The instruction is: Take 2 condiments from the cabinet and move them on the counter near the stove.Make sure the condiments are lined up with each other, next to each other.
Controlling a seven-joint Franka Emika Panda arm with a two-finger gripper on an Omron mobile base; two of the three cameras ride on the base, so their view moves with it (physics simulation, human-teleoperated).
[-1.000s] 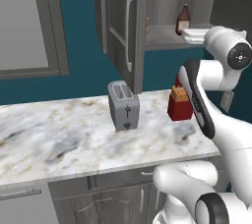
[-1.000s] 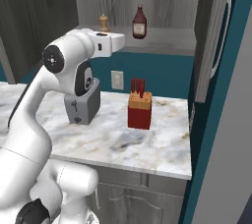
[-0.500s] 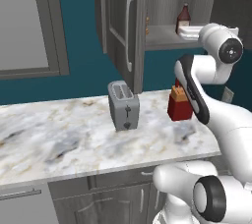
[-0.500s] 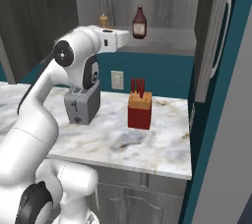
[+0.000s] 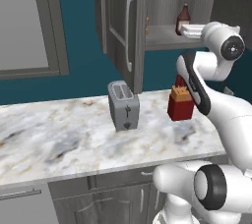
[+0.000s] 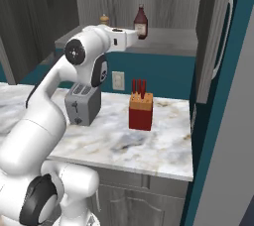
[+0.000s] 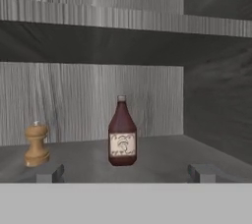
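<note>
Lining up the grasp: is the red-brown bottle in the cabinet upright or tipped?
Upright. The bottle stands on its base on the cabinet floor, pale cap on top, with the shaker apart to its side.
</note>
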